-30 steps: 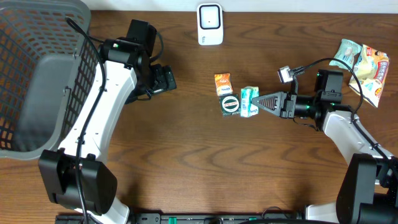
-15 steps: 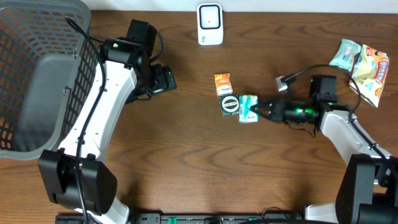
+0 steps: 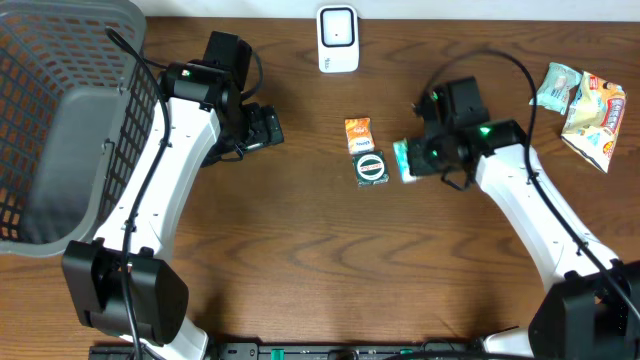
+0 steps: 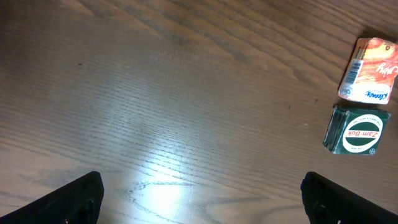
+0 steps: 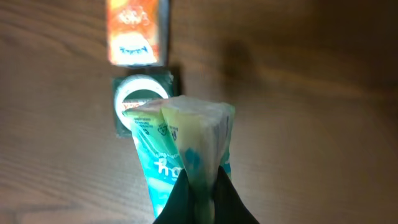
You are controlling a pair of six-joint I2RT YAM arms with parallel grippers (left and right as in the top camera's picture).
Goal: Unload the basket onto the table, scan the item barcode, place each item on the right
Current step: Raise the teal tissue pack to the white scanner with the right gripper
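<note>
The right gripper [image 5: 199, 198] tight on the teal packet [image 5: 163, 163], the left gripper [image 4: 202, 205] wide apart above the table [image 4: 155, 93]

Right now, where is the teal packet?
The teal packet is near the centre of the overhead view, pinched in the right hand, just right of the green Zam-Buk tin and below the orange sachet.
</note>
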